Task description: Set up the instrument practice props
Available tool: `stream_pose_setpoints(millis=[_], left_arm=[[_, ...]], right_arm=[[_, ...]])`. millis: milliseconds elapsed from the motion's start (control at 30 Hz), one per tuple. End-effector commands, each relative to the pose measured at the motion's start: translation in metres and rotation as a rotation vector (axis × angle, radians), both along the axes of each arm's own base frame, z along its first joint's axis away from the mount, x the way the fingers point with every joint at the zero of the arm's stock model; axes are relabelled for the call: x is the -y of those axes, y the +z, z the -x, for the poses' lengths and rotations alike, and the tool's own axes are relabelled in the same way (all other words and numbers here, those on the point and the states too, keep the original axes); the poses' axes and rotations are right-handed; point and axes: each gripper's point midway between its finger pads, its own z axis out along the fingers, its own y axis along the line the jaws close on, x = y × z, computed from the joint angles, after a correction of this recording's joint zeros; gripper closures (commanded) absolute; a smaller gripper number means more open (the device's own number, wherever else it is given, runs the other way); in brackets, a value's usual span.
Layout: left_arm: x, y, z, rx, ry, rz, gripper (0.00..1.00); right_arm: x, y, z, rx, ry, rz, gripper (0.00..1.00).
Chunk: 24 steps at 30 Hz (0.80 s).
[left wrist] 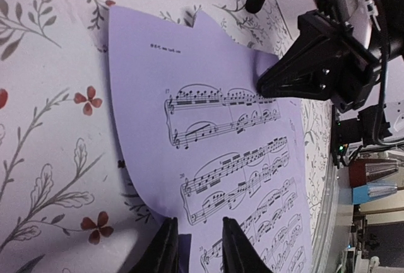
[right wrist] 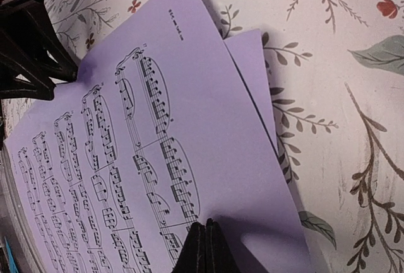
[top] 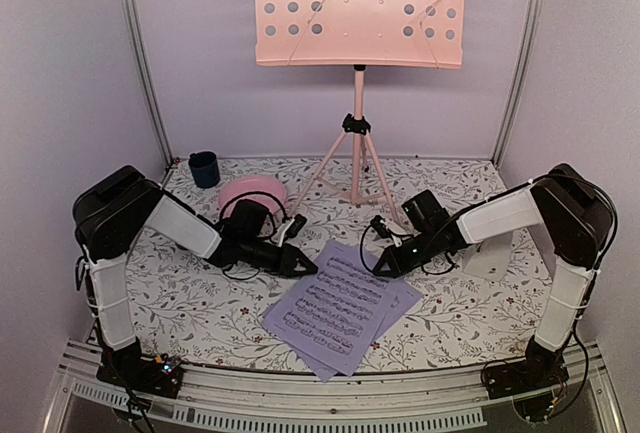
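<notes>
The lavender sheet music pages (top: 340,308) lie overlapped on the floral table between my two grippers. My left gripper (top: 310,270) is open at the pages' left edge. In the left wrist view (left wrist: 199,248) one finger is over the top page (left wrist: 208,128) and the other is beside its edge. My right gripper (top: 382,265) is shut, and its tips (right wrist: 206,226) rest on the top page (right wrist: 189,96). The pink music stand (top: 360,8) is upright at the back centre on its tripod (top: 355,153). A white object (top: 492,253), perhaps the metronome, is partly hidden behind my right arm.
A dark blue cup (top: 204,168) and a round pink plate (top: 252,193) sit at the back left, behind my left arm. Lavender walls with metal posts close in the table on three sides. A tripod foot (left wrist: 255,2) stands just beyond the pages.
</notes>
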Motion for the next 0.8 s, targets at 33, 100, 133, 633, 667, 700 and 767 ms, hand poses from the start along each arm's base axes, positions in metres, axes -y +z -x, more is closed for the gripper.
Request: stream_pose_setpoints(millis=[33, 100, 133, 633, 667, 700, 767], left_arm=[[-0.014, -0.013, 0.0, -0.045, 0.047, -0.045, 0.73], [-0.024, -0.022, 0.0, -0.058, 0.068, -0.089, 0.72], [-0.026, -0.014, -0.002, -0.042, 0.076, -0.09, 0.72], [-0.035, -0.012, 0.015, -0.077, 0.045, -0.124, 0.69], [-0.032, -0.011, 0.015, -0.078, 0.037, -0.116, 0.69], [-0.029, -0.01, 0.015, -0.078, 0.029, -0.107, 0.7], [-0.023, -0.008, 0.015, -0.082, 0.012, -0.088, 0.71]], right_arm=[[0.023, -0.042, 0.013, -0.079, -0.04, 0.144, 1.0], [0.023, -0.041, 0.012, -0.078, -0.041, 0.144, 1.0], [0.024, -0.042, 0.013, -0.079, -0.041, 0.146, 1.0], [0.024, -0.042, 0.012, -0.084, -0.05, 0.151, 1.0], [0.024, -0.042, 0.012, -0.084, -0.05, 0.151, 1.0], [0.024, -0.042, 0.012, -0.085, -0.05, 0.151, 1.0], [0.024, -0.042, 0.012, -0.085, -0.05, 0.152, 1.0]])
